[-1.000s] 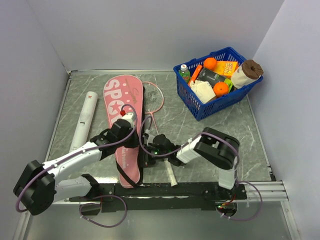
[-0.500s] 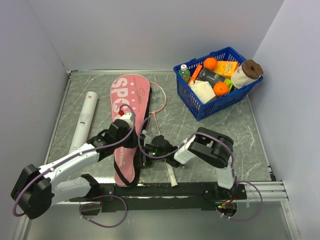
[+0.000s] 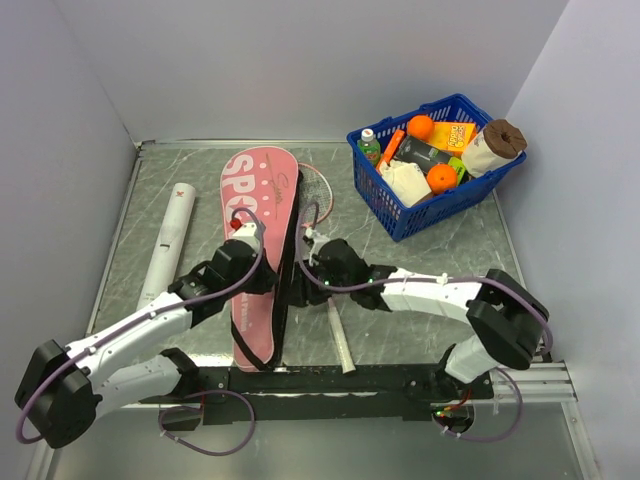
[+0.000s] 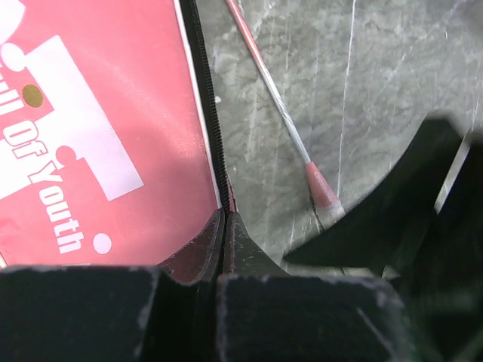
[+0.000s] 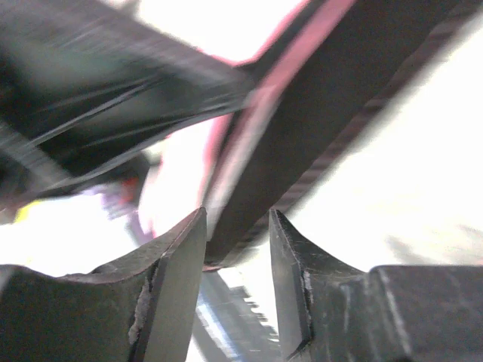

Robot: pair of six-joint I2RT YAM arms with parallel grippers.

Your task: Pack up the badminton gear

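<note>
The pink bag [image 3: 252, 215] lettered "SPO" lies lengthwise left of centre, its black strap [image 3: 291, 225] along its right side. My left gripper [image 3: 275, 288] is shut on the bag's zippered right edge [image 4: 214, 143]; its jaws meet on the seam. My right gripper [image 3: 303, 268] reaches in from the right and stands open, with the bag's dark edge strip [image 5: 317, 113] running between its fingers. One pink racket [image 3: 318, 200] lies right of the bag, its shaft [image 4: 272, 105] and white handle [image 3: 339, 340] bare. The long white tube [image 3: 168, 240] lies at the left. No shuttlecock shows.
A blue basket [image 3: 455, 205] of groceries stands at the back right. Grey walls close in the table on the left, back and right. The black rail [image 3: 330, 380] with both arm bases runs along the near edge.
The right arm has unfolded and its gripper has moved away from me along the bag's right edge, its jaws widening. The bag has turned straighter and shifted right in the left gripper's hold.
</note>
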